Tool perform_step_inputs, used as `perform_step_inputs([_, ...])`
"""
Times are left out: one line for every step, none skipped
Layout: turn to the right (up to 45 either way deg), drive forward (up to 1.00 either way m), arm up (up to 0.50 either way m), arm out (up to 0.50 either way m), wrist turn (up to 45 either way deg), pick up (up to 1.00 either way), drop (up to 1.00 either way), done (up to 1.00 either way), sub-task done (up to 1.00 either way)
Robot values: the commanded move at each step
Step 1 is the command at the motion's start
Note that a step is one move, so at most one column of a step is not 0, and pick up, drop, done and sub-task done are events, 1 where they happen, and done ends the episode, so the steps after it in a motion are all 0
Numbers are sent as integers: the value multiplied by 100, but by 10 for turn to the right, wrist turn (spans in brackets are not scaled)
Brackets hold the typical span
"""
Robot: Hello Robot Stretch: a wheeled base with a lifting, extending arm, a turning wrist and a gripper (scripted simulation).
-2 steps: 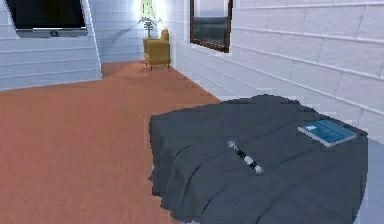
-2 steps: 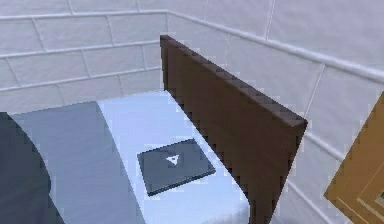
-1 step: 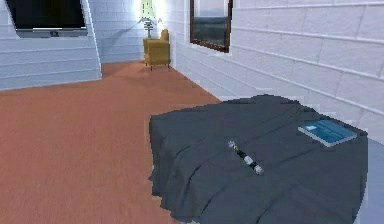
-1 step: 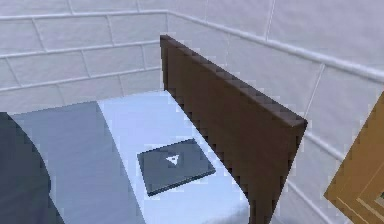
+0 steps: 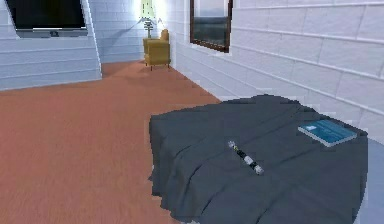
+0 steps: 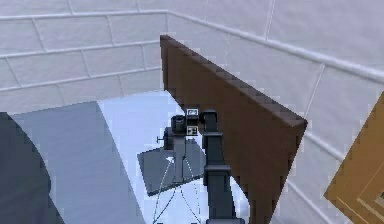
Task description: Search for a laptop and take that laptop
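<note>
In the forward view, a dark television [image 5: 45,15] hangs high on the left wall above a reddish-brown floor [image 5: 80,140]. Farther back a yellow armchair [image 5: 156,50] stands by the corner, and a dark-framed picture [image 5: 211,22] hangs on the right wall. Lower right is a bed [image 5: 200,175] under a dark grey blanket. A thin black-and-white stick [image 5: 245,157] lies on it, and nearer the wall lies a blue book [image 5: 328,132] whose cover print is too small to read.

The arm side view shows the head of the bed. The blanket's edge [image 6: 18,170] is at the left, then a pale blue sheet [image 6: 125,120]. On the sheet lies a flat grey slab [image 6: 152,170], which by its shape may be the closed laptop. The end effector [image 6: 172,150] is over the slab, reaching past its far edge, and I cannot tell whether it grasps anything. The dark arm [image 6: 216,175] rises from below, with two white marked squares [image 6: 193,113] at its far end. To the right run a brown headboard [image 6: 245,110] and the corner of a wooden frame [image 6: 365,185].
</note>
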Motion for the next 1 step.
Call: perform_step_inputs([0,0,0,0,450,0,0,0,0])
